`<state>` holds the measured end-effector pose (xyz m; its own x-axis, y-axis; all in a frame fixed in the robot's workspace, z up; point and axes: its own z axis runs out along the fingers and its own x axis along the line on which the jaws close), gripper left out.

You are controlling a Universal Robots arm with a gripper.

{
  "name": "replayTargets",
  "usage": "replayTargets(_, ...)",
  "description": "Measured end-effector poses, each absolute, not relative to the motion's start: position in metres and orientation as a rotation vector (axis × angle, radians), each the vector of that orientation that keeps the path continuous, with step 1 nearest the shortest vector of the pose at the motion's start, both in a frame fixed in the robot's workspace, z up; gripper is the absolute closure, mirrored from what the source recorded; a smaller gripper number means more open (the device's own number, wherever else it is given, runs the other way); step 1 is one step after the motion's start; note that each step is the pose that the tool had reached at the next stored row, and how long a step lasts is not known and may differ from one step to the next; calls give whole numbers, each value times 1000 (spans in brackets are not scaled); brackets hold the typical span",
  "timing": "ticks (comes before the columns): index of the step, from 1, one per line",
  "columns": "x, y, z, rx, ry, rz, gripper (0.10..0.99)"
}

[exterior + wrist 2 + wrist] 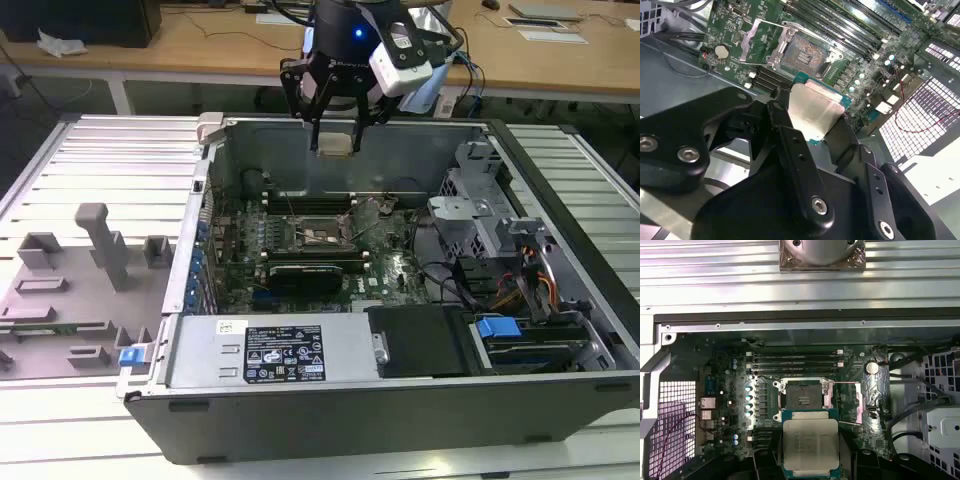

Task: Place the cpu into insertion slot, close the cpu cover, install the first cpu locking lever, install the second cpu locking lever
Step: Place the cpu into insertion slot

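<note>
My gripper (336, 138) is clamped on the cpu (811, 445), which I hold flat and well above the slot (803, 399). It seems slightly off-centre from the slot, whose cover (760, 42) stands open.

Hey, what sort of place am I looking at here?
Probably a robotics lab or test workshop: an open computer case lies on a slatted metal table, the gripper holds the cpu above the motherboard, and wooden desks stand behind.
</note>
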<state>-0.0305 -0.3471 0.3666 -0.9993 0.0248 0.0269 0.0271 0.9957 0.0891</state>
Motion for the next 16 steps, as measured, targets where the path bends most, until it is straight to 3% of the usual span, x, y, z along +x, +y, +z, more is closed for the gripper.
replayTargets(16, -31, -347, 337, -40, -3113, -140, 545)
